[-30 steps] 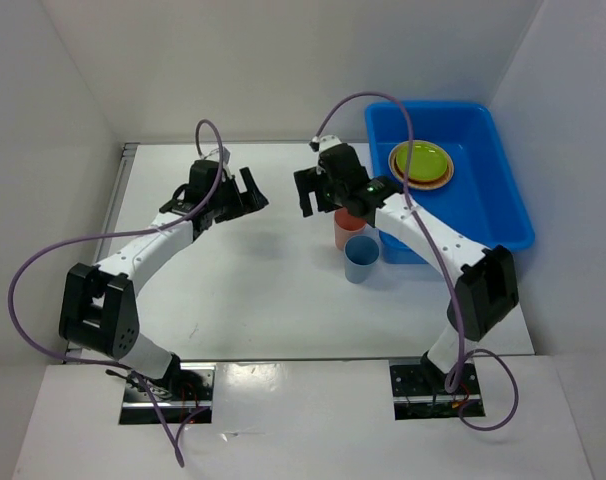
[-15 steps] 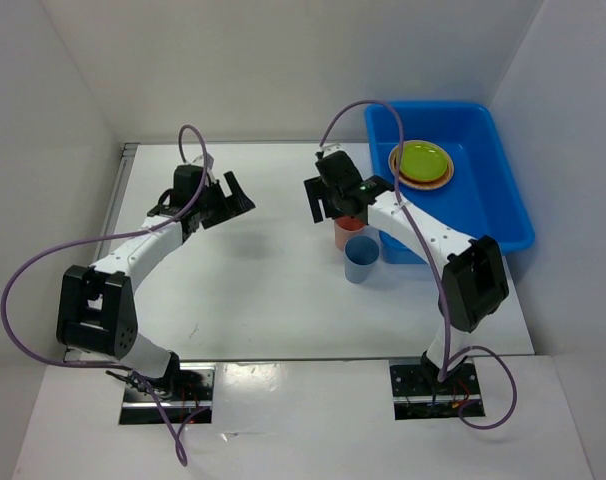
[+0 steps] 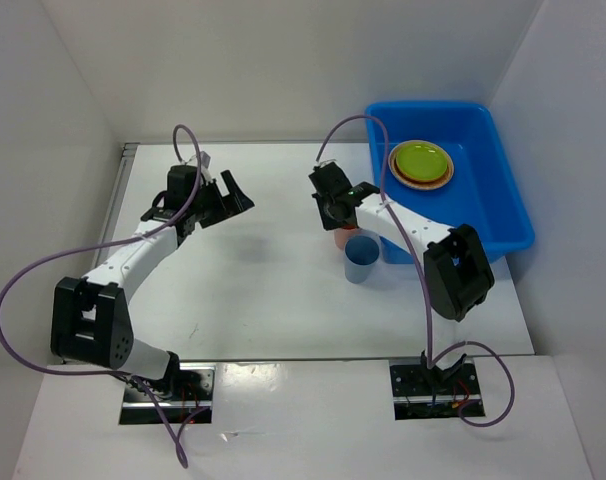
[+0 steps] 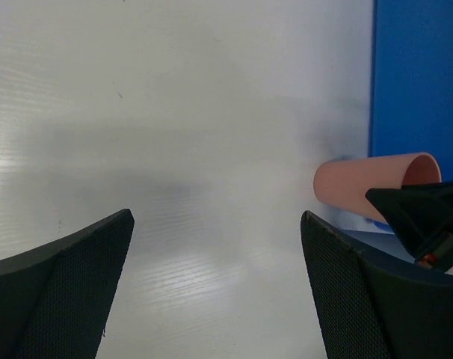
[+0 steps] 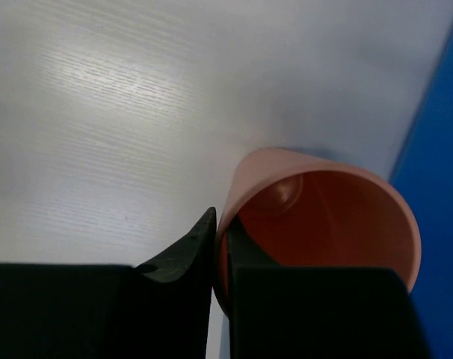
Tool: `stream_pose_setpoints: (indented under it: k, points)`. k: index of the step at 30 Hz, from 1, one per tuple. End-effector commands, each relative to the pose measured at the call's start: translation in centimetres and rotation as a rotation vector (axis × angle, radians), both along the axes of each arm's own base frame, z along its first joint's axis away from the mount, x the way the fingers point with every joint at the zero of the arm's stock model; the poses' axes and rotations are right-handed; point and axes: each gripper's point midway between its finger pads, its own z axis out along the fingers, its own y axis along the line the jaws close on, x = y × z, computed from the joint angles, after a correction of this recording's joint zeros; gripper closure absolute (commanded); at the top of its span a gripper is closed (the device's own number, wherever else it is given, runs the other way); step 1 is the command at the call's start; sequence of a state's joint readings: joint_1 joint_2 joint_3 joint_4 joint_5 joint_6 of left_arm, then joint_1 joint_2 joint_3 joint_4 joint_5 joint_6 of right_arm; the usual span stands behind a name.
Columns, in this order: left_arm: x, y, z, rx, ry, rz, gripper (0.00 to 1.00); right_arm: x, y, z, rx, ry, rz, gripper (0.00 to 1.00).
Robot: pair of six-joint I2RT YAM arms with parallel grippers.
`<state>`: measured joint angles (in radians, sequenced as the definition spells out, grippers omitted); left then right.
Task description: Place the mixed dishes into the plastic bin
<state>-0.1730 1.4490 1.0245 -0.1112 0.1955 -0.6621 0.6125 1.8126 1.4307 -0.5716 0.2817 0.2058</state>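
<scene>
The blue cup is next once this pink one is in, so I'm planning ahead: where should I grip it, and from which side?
Pinch the blue cup by its rim wall from above, one finger inside and one outside: it stands upright, mouth open. Take its near-left side; the pink cup crowds the far side and the blue bin the right.

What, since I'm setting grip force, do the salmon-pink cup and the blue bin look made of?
The salmon-pink cup is probably plastic with a matte finish: thin even wall, uniform opaque colour, only soft highlights. The blue bin is likely moulded plastic, slightly glossy: saturated even colour, rounded rim and corners.
</scene>
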Motion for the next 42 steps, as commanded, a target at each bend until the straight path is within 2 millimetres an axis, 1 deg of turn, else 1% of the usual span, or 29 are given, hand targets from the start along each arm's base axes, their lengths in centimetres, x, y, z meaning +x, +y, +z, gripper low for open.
stream_pose_setpoints:
  k: [1,2,3,5,8,9,11,12,14,15,16,18,19,20,21,22,24,26,28,30,32,33,34,35,36,38,40,41,42]
  points:
    - [0.1,0.5,2.5,-0.013,-0.066,0.000,0.01,2.3,0.6,2.1,0.029,-0.096,-0.041,0.93]
    - [0.0,0.5,2.9,-0.014,-0.075,0.000,0.01,2.4,0.3,2.2,0.018,-0.104,-0.052,0.98]
    - [-0.2,0.4,2.8,-0.017,-0.065,-0.008,0.01,2.7,0.3,2.7,0.018,-0.119,-0.059,1.00]
    - [-0.2,0.6,4.0,-0.026,-0.094,-0.007,0.01,3.3,-0.4,3.8,-0.005,-0.151,-0.100,1.00]
    - [-0.3,0.6,4.5,-0.028,-0.107,-0.007,0.01,4.3,-1.4,8.2,-0.001,-0.261,-0.171,1.00]
    - [-0.5,0.5,4.9,-0.035,-0.115,-0.016,0.01,4.5,-1.5,11.4,0.036,-0.318,-0.184,1.00]
    - [-0.6,0.5,4.7,-0.034,-0.106,-0.016,0.01,4.7,-2.0,15.0,0.064,-0.387,-0.213,1.00]
    - [-0.6,0.5,4.7,-0.034,-0.106,-0.016,0.01,4.9,-2.6,18.2,0.087,-0.449,-0.255,1.00]
    - [-0.9,0.5,4.9,-0.034,-0.106,-0.016,0.01,4.1,-4.3,22.1,0.106,-0.520,-0.324,1.00]
    - [-0.9,0.6,5.2,-0.028,-0.118,-0.020,0.01,3.8,-5.3,24.3,0.129,-0.570,-0.380,1.00]
    - [-1.0,0.4,5.3,-0.032,-0.118,-0.028,0.01,3.4,-7.2,26.6,0.159,-0.612,-0.416,1.00]
    - [-1.3,0.5,6.1,-0.035,-0.139,-0.029,0.01,2.9,-9.3,28.7,0.217,-0.663,-0.479,1.00]
    - [-1.5,0.4,5.7,-0.039,-0.129,-0.036,0.01,2.0,-11.7,30.8,0.266,-0.712,-0.525,1.00]
    - [-1.6,0.4,6.2,-0.040,-0.141,-0.037,0.01,1.7,-12.8,30.3,0.272,-0.711,-0.545,1.00]
    - [-1.6,0.4,6.2,-0.040,-0.141,-0.037,0.01,1.7,-14.7,30.6,0.303,-0.722,-0.581,1.00]
    - [-1.6,0.4,6.2,-0.040,-0.141,-0.037,0.01,0.7,-16.0,31.5,0.334,-0.742,-0.598,1.00]
    - [-1.7,0.6,5.7,-0.043,-0.130,-0.035,0.01,0.5,-18.0,30.4,0.350,-0.723,-0.614,1.00]
    - [-2.1,0.5,4.9,-0.037,-0.097,-0.052,0.01,0.2,-18.4,29.4,0.350,-0.713,-0.630,1.00]
    - [-2.4,0.5,5.3,-0.037,-0.098,-0.052,0.01,0.3,-18.1,28.0,0.333,-0.666,-0.627,1.00]
    - [-2.2,0.6,6.1,-0.025,-0.113,-0.060,0.01,0.5,-18.0,28.0,0.326,-0.632,-0.639,1.00]
    - [-1.5,0.9,7.7,-0.069,-0.156,0.011,0.00,0.1,-19.1,28.5,0.314,-0.643,-0.711,1.00]
    - [-1.8,0.0,7.7,-0.100,-0.171,-0.043,0.00,0.1,-18.9,28.1,0.304,-0.648,-0.684,1.00]
    - [-2.2,-1.0,7.0,-0.100,-0.147,-0.083,0.01,0.2,-20.1,28.2,0.311,-0.664,-0.721,1.00]
    - [-1.9,-0.5,7.3,-0.045,-0.122,-0.043,0.01,-0.2,-20.1,28.3,0.329,-0.678,-0.714,1.00]
    - [-1.8,-0.4,7.1,-0.001,-0.127,-0.052,0.01,0.0,-19.8,26.6,0.323,-0.655,-0.703,1.00]
    - [-1.3,0.1,6.7,0.010,-0.125,-0.044,0.01,0.7,-20.5,25.6,0.294,-0.645,-0.716,1.00]
    - [-0.9,0.0,4.9,0.002,-0.091,-0.057,0.01,1.6,-21.0,23.9,0.237,-0.615,-0.749,1.00]
    - [-0.7,-0.2,4.4,-0.004,-0.091,-0.066,0.01,2.6,-21.4,21.8,0.187,-0.565,-0.768,1.00]
    - [-0.6,-0.4,3.5,-0.007,-0.064,-0.075,0.01,3.0,-21.7,20.9,0.152,-0.544,-0.784,1.00]
